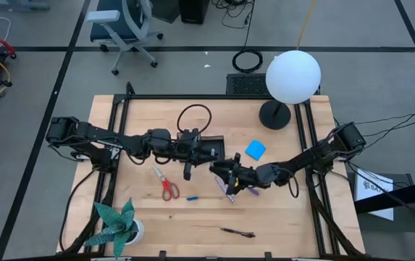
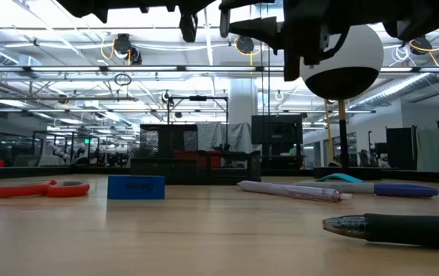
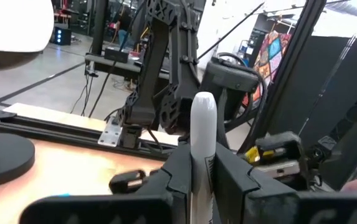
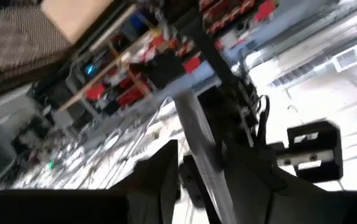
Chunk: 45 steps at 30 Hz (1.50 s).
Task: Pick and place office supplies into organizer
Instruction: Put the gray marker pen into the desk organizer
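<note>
- The left gripper [image 1: 187,172] pinches a silver pen [image 3: 202,155] upright — ready to hand over to the right gripper.
- The right gripper [image 1: 230,180] is part open around 1 pale pen [image 4: 203,149].

Both arms are showing as dark, near-black chains of blocky joint housings linked by slimmer tubes. Thin black cables are looping along their segments and trailing off the shoulders. The left pincer [image 3: 202,180] is presenting two flat, matte black fingers [image 3: 177,177] with chamfered edges; the right pincer [image 4: 194,168] is showing the same dark, angular fingers [image 4: 159,171].
</note>
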### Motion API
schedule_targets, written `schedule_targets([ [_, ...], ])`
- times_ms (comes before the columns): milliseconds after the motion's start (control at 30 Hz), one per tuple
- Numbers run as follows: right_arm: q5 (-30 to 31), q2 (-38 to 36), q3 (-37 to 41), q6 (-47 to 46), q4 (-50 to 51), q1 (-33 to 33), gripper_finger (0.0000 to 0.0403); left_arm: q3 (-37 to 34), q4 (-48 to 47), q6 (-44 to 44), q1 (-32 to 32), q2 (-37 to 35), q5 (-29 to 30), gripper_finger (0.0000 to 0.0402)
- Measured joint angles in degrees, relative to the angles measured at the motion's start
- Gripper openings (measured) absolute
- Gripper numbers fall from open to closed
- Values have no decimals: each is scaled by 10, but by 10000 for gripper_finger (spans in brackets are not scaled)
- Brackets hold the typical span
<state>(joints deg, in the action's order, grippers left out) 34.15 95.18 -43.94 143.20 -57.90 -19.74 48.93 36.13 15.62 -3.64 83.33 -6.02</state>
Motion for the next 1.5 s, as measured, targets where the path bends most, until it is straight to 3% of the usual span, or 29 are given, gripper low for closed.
schedule_targets([
  [267,-28,0,-1,-27,3,25,115,0,0,-5,-3,0,8,42],
  [433,-57,0,-3,-70,4,32,90,0,-1,-2,-3,0,14,42],
  [600,-40,1,-4,-86,-1,31,47,0,-2,7,-3,0,20,42],
  [800,-16,1,-5,-178,0,25,47,0,-4,8,-3,0,34,43],
  [967,-1,1,-5,-255,-19,11,45,0,-17,-3,3,0,44,112],
  [1133,80,0,-5,-328,-65,2,41,-1,-50,-16,14,-8,49,188],
  [1267,141,-1,-4,-397,-83,11,39,1,-66,-31,18,-38,44,224],
  [1400,114,-10,-4,-551,-80,44,39,0,-101,-61,12,-77,55,236],
  [1500,59,-29,-4,-742,-18,87,39,0,-133,-85,0,-116,60,238],
])
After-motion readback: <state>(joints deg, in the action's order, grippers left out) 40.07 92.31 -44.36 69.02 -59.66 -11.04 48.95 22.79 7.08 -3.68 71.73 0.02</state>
